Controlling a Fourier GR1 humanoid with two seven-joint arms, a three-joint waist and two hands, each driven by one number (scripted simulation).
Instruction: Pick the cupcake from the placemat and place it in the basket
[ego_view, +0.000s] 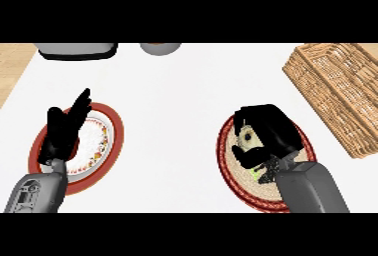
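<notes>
White counter (184, 100), one basket (336, 95) (wicker), one cupcake (249, 142)

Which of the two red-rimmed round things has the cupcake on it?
The woven placemat at the right, under the right hand curled round the cupcake. The left plate is white-centred.

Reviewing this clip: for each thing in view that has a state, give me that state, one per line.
cupcake: on the placemat, right hand curled round it, mostly hidden
placemat: flat on the counter, red rim, partly under the right hand
basket: at the counter's right, nothing visible inside
right hand: shut on the cupcake
left hand: open, fingers straight, over the plate
plate: flat on a red mat, left side
</notes>
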